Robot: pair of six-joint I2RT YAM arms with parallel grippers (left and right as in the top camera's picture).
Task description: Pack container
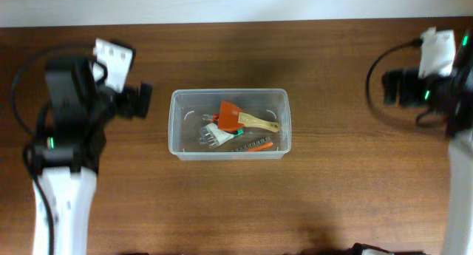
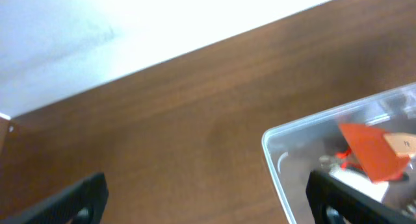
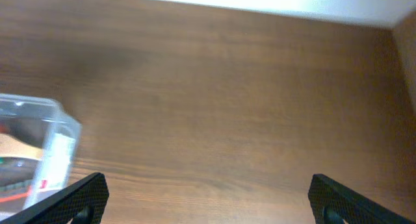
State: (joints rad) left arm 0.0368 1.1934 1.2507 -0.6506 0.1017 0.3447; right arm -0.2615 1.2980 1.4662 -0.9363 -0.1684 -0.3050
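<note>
The clear plastic container [image 1: 229, 93] stands in the middle of the brown table. Inside it lie an orange scraper with a wooden handle [image 1: 240, 119], a white and metal tool [image 1: 212, 134] and a thin orange and black tool [image 1: 253, 145]. My left gripper [image 1: 139, 100] hovers left of the container, open and holding nothing. In the left wrist view the container's corner [image 2: 312, 125] and the scraper [image 2: 367, 149] show at the right, behind one of the left gripper's [image 2: 208, 204] fingers [image 2: 335, 198]. My right gripper [image 1: 390, 87] is far to the right, open [image 3: 208, 201] over bare wood, with the container's end [image 3: 49, 113] at its left.
A white wall [image 2: 130, 23] borders the table's far edge. Black cables [image 1: 380, 59] loop beside each arm. The white arm links [image 1: 63, 211] rise from the table's near edge on both sides.
</note>
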